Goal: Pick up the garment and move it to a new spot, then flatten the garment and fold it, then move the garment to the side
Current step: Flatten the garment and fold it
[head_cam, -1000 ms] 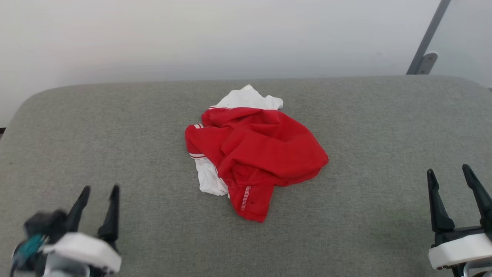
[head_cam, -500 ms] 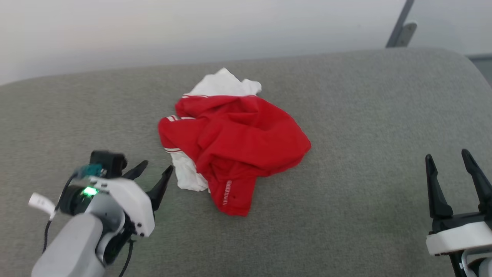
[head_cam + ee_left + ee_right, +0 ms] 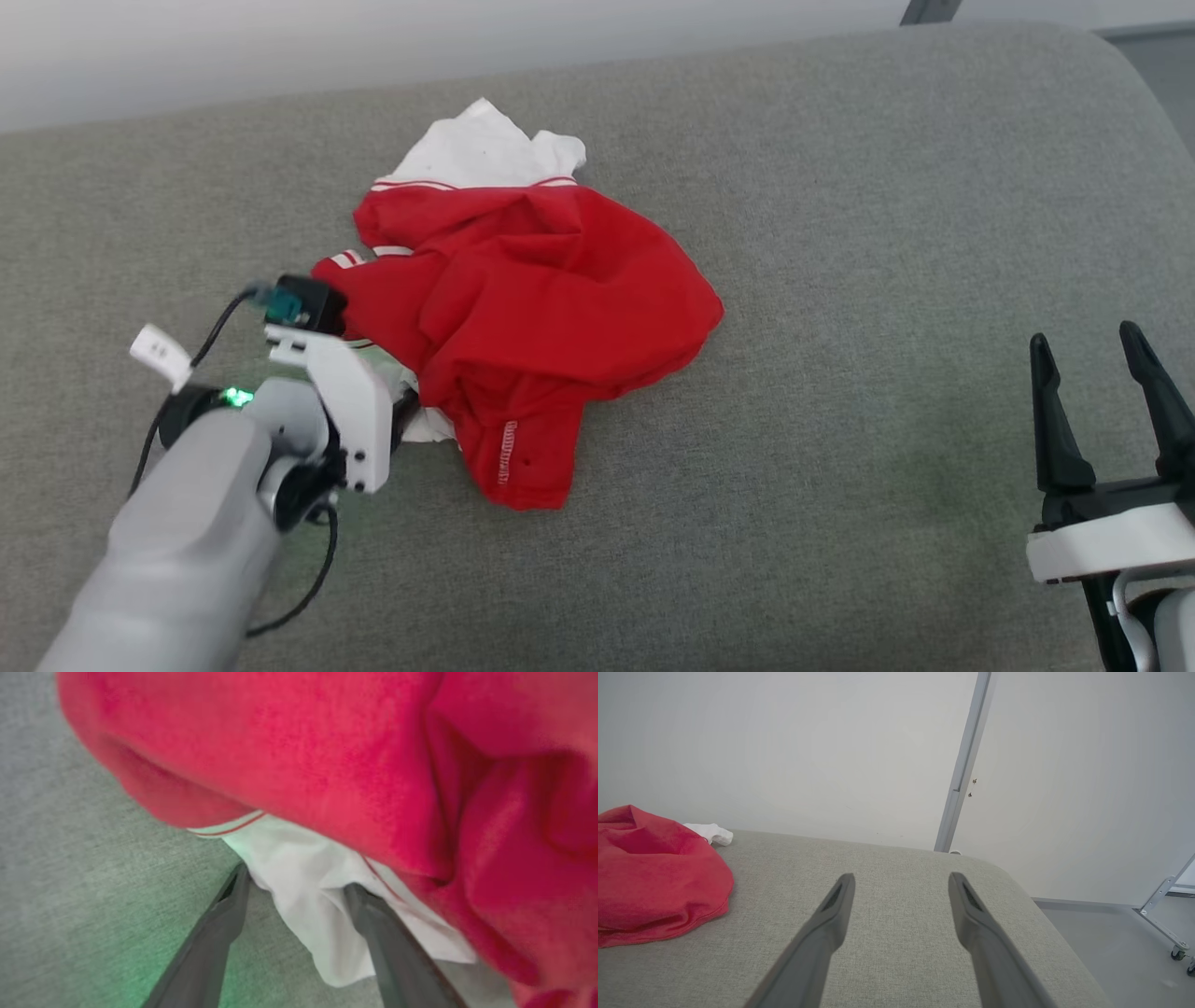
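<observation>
**While one garment lies bunched, two claws stand spread**

Where the head view looks down, there is one garment (image 3: 532, 308), a red shirt heaped in a loose mound a little left of the frame's centre. Two white patches of it show: one sleeve at the mound's upper edge and another at its lower left edge, each bordered by red-and-white stripe trim. A red flap with a short line of white stitching points toward the bottom of the frame.

There are two grippers, each with two dark fingers. The left gripper (image 3: 296, 889) is at the lower left of the head view, its pale forearm rising from the bottom corner, with one green light glowing on the wrist and one white tag on a black cable. In the left wrist view its fingers (image 3: 224, 924) are spread wide on either side of the lower white sleeve. One tip is at the cloth's edge and the other is tucked against a fold, and nothing is pinched. The right gripper (image 3: 1085, 334) stands at the lower right edge of the head view, well apart from the garment, with its jaws spread and nothing between them.

The garment rests on one grey woven padded surface (image 3: 840, 420) with rounded corners, which takes up most of the head view. In the right wrist view a pale wall (image 3: 784, 742) rises behind it, crossed by one slanted grey metal strip (image 3: 966, 765). At that view's lower right are a grey floor (image 3: 1111, 933) and one metal frame leg (image 3: 1162, 896) on casters.
</observation>
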Controlling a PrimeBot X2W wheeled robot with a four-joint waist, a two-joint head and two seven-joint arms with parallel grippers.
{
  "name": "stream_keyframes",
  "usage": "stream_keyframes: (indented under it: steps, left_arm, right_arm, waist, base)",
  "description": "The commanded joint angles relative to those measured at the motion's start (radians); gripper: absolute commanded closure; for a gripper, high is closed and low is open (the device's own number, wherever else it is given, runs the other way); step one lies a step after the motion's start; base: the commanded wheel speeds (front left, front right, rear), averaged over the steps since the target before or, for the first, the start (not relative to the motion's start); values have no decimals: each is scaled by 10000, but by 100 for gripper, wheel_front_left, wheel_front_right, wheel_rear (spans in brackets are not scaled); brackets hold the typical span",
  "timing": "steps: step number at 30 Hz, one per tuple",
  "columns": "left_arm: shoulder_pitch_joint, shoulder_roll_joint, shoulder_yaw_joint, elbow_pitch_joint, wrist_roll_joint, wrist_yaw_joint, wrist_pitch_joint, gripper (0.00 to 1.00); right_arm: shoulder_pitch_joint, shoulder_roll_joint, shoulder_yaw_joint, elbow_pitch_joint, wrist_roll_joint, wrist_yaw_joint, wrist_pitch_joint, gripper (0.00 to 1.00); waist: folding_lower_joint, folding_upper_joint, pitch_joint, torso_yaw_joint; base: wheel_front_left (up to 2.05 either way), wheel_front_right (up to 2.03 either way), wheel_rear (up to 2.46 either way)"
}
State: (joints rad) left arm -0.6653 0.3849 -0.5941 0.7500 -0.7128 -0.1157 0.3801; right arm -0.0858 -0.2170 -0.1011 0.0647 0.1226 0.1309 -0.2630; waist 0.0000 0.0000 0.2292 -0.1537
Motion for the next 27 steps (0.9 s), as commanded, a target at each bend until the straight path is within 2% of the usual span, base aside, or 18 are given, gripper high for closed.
stream_keyframes:
  steps: [1,2,3,4,8,13,19,26,27]
  left_arm:
    - [179,-252,-328,677,142,237,543,0]
    - [126,-341,-394,958,174,328,747,25]
    - [89,-449,-434,1238,105,391,974,94]
    - [15,-631,-554,1558,78,333,1206,100]
    - [-44,-760,-660,1824,11,192,1431,100]
    - [18,-192,-608,1498,63,238,1384,100]
    - [693,1055,-104,71,-141,1029,1426,100]
    - [2478,2432,511,-2498,-640,2469,2201,100]
    - [2478,2432,511,-2498,-640,2469,2201,100]
  right_arm:
    - [-126,50,-7,-13,-31,-3,-20,0]
    - [-153,63,-15,-7,-29,-3,-20,0]
    - [-193,66,-23,0,-20,-3,-20,0]
    - [-249,69,-40,4,-26,-3,-20,0]
    - [-224,68,-152,29,-47,-3,-20,0]
    - [-138,36,-305,43,-103,-3,-20,0]
    - [11,58,-451,61,-85,-3,-22,0]
    - [14,1,-357,34,109,-3,-22,0]
    - [14,1,-357,34,109,-3,-22,0]
  waist:
    - [0,0,170,-90]
    - [0,0,220,-99]
    - [0,0,254,-106]
    - [0,0,309,-109]
    - [0,0,329,0]
    - [0,0,285,254]
    - [0,0,229,694]
    - [0,0,209,1118]
    - [0,0,209,1118]
  base:
    - [0,0,0]
    - [0,0,0]
    - [0,0,0]
    - [0,0,0]
    - [0,0,0]
    - [0,0,0]
    - [0,0,0]
    - [0,0,0]
    - [0,0,0]
